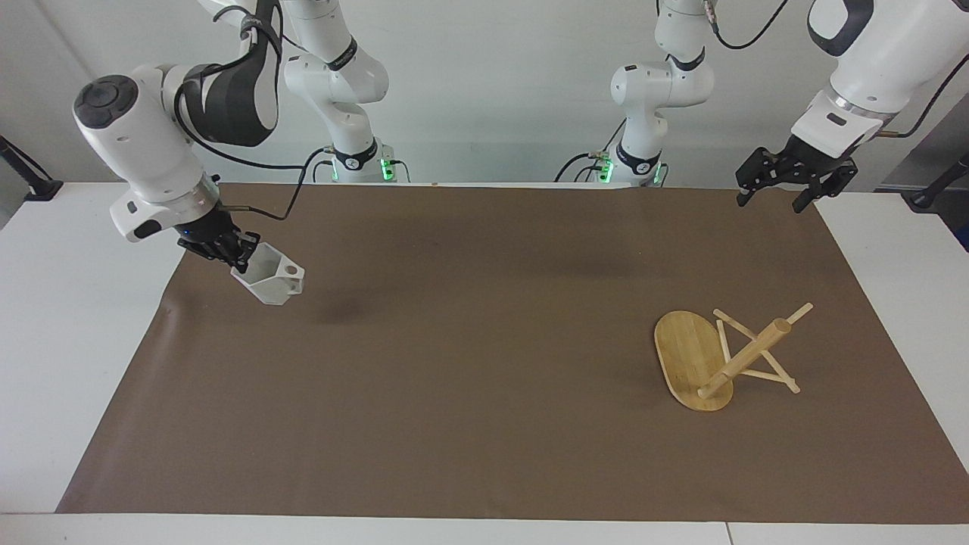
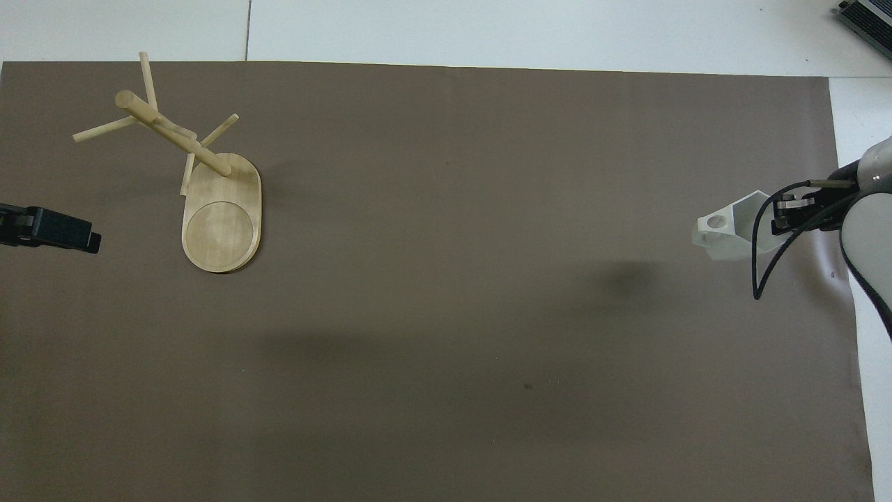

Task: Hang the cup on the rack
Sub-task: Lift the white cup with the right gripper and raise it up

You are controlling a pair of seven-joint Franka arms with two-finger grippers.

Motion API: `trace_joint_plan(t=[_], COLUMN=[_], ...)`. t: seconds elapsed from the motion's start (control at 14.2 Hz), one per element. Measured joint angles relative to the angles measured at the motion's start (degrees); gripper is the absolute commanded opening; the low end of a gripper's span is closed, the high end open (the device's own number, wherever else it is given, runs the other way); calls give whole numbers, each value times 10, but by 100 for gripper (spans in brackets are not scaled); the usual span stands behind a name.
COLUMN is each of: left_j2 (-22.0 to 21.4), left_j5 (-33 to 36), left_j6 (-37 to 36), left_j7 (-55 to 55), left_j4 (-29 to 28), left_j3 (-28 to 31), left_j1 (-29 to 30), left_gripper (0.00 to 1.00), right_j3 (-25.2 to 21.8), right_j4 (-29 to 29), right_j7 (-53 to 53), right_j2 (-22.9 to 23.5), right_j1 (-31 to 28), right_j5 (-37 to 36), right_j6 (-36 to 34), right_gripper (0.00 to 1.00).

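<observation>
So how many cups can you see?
1. The white cup is up in the air, gripped by the right gripper over the brown mat at the right arm's end. None hangs on the rack.

White arms (image 1: 144, 151), black cables, green-lit bases.

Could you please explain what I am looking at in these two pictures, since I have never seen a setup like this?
These are two white robot arms at a table covered by a brown mat. One picture is taken from across the table, facing the arms, so the sides appear swapped; the other looks down from above. The right gripper is shut on the rim of a small white angular cup, held tilted in the air above the mat at the right arm's end. The left gripper waits, open and empty, raised over the mat's edge at the left arm's end. A bamboo rack with a post and thin pegs stands on the mat at that end.
</observation>
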Motion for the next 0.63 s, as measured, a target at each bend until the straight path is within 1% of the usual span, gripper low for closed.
trace_joint_plan(t=[0.14, 0.28, 0.49, 0.63], left_j2=[0, 0, 0, 0], left_j5=[0, 0, 1, 1], left_j6=[0, 3, 6, 6], left_j7=[0, 0, 0, 0], left_j4=[0, 0, 0, 0], left_j3=[0, 0, 1, 1], left_j1=[0, 0, 15, 23], left_gripper=[100, 100, 100, 100], right_j3=[0, 0, 3, 6], right_j4=[21, 34, 38, 38], right_j7=[0, 0, 0, 0], right_j2=[-8, -18, -40, -51], right_j1=[0, 0, 0, 3], right_j5=[0, 0, 1, 27], right_j6=[-34, -52, -72, -85], right_gripper=[0, 0, 0, 0])
